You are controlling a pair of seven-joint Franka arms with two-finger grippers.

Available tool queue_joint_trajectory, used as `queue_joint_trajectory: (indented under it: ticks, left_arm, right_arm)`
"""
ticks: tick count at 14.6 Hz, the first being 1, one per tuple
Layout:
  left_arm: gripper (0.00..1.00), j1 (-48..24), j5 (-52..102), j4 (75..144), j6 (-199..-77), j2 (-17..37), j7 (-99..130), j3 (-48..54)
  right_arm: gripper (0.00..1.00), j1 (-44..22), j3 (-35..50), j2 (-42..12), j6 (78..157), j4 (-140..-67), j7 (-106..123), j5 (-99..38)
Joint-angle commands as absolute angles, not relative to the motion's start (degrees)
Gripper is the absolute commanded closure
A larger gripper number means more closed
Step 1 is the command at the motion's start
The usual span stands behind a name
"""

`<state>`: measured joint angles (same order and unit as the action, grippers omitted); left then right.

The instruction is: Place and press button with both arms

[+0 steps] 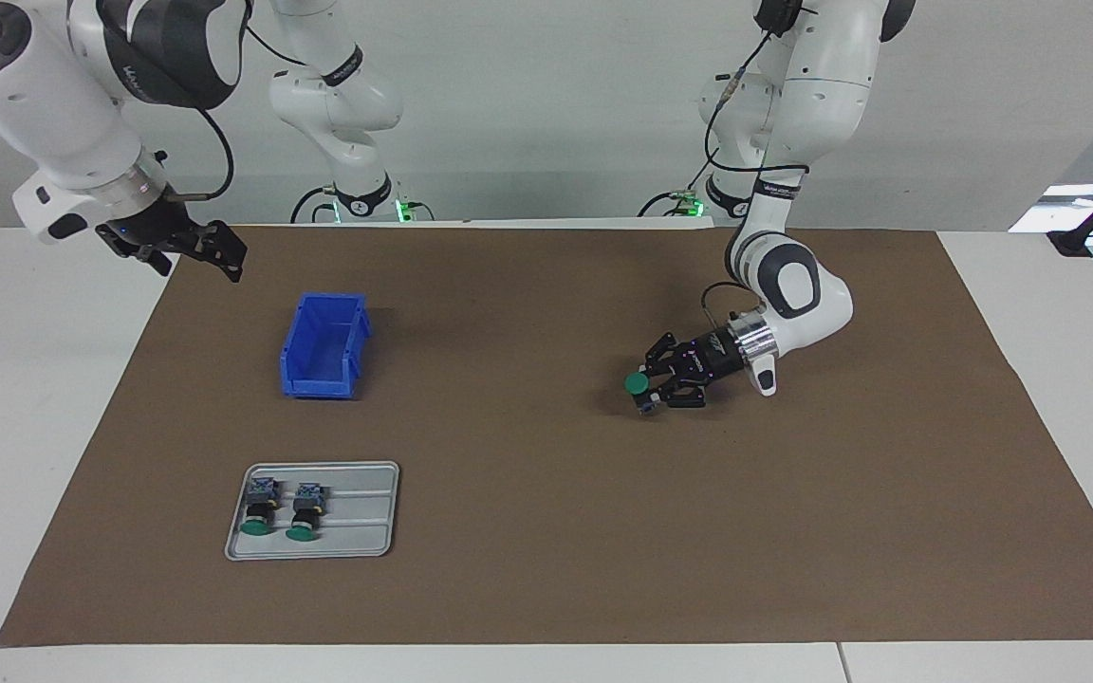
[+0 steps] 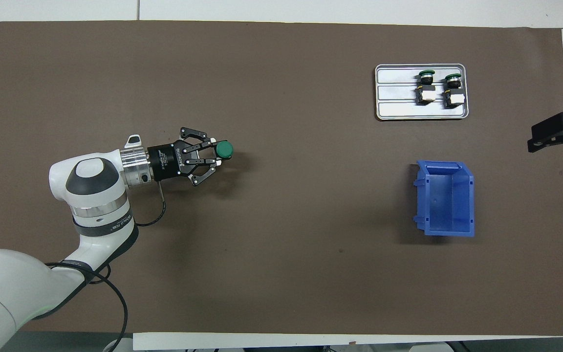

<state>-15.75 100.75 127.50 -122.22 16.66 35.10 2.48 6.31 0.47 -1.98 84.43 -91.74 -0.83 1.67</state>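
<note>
On a brown paper-covered table (image 1: 546, 569), my left gripper (image 1: 653, 387), at right of centre in the facing view, is clenched on the small green-capped push-button (image 1: 638, 383), which I should lower gently and seat upright, while my right gripper (image 1: 188, 249) waits released at upper left.

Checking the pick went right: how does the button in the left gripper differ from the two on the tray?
The button sits gripped in the left gripper above the mat; the two buttons lie side by side on the grey tray, untouched. All three have green caps.
</note>
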Motion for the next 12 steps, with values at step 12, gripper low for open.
queue_joint_trajectory:
  ticks: [12]
  left_arm:
    - [0.97, -15.38, 106.26, 128.23, -117.61, 19.78, 27.16, 2.64]
  right_arm:
    - [0.01, 6.15, 0.09, -0.70, 84.38, -93.25, 0.26, 1.32]
